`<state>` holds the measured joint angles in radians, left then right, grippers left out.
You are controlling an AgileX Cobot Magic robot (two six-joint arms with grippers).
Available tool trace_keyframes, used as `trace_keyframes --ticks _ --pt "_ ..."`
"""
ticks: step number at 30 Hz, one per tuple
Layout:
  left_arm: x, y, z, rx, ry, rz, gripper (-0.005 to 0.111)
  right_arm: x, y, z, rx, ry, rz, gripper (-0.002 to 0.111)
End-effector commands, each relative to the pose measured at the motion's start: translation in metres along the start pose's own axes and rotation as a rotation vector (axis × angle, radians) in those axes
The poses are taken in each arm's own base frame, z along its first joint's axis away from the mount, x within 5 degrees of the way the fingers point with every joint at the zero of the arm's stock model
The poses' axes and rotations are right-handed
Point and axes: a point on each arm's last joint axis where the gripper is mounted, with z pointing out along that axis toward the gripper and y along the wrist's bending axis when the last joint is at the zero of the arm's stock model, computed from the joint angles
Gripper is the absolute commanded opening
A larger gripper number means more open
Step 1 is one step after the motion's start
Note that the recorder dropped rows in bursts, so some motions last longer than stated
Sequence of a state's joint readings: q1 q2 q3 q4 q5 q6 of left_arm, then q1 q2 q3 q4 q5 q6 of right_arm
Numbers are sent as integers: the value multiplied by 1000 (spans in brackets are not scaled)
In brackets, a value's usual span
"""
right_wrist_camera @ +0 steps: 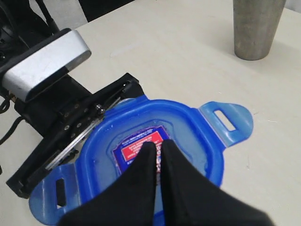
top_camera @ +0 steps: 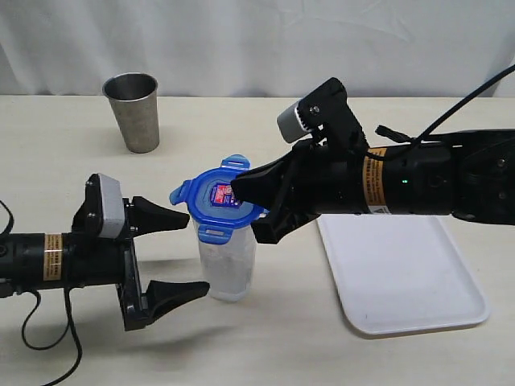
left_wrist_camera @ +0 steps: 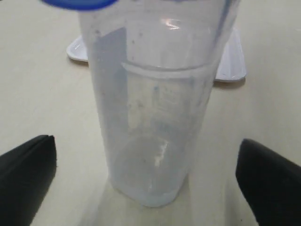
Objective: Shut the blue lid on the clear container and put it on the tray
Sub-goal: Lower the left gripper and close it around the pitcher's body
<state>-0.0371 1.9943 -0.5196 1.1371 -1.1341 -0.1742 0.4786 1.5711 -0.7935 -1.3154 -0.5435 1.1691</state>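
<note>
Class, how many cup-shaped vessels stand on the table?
2: the steel cup at the back left, and the clear container mid-table under the blue lid. None appears hidden.

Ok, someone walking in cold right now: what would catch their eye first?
The rounded-square blue plastic lid sits on the tall clear plastic container mid-table, the shut right gripper touching its sticker. The open left gripper flanks the container without touching; a flat white tray lies to its right.
</note>
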Motion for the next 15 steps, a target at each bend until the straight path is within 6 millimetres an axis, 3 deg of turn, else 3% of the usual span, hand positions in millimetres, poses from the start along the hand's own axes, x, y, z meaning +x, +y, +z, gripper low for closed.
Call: trace_keyframes --ticks 1,15 --pt "-3 9 14 -73 63 4 97 1 1 -1 0 6 -6 4" --pt "-11 8 36 -15 39 11 97 1 1 -1 0 6 -5 4"
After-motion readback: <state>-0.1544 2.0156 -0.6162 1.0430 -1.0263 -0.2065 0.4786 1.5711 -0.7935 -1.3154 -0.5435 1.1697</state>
